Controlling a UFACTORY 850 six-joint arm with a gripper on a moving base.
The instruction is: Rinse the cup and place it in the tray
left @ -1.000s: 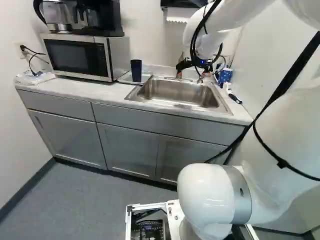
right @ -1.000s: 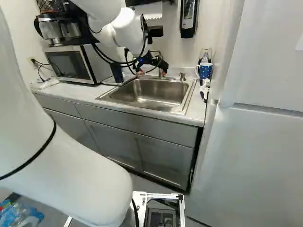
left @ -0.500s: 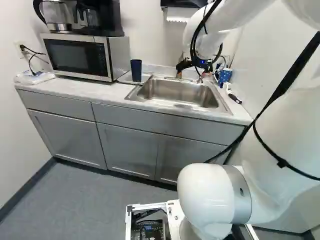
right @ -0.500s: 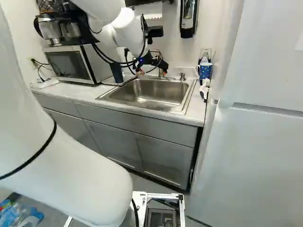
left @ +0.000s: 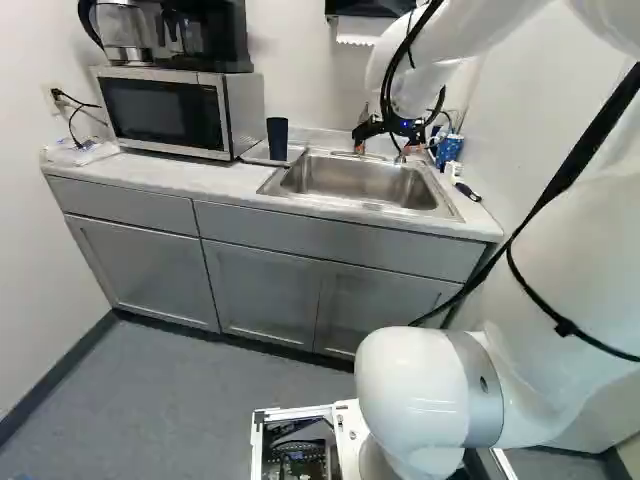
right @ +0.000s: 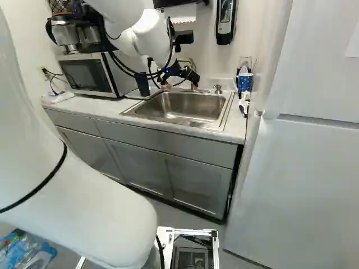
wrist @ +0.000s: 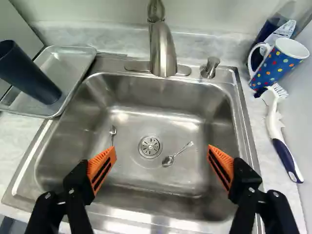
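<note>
In the right base view my gripper (right: 180,86) hangs over the sink (right: 179,107). The wrist view shows the gripper (wrist: 162,156) open, its orange fingers wide apart with nothing between them and the sink's bowl beneath. A dark blue cup (wrist: 29,74) stands upright in the metal tray (wrist: 73,87), left of the sink; the left base view shows this cup (left: 277,139) beside the microwave. A blue mug with coloured dots (wrist: 277,63) stands on the counter at the sink's other side, near the wall. The gripper touches neither cup.
Two spoons (wrist: 167,160) lie in the sink near the drain (wrist: 150,146). The faucet (wrist: 163,51) rises at its back edge. A dish brush (wrist: 279,129) lies beside the mug. The microwave (left: 165,112) carries a coffee maker (left: 200,35). A tall white panel (right: 303,168) stands at the right.
The base has moved slightly: the counter, sink and microwave have shifted a little to the right in both base views. The arm keeps its pose against its lowest joint.
</note>
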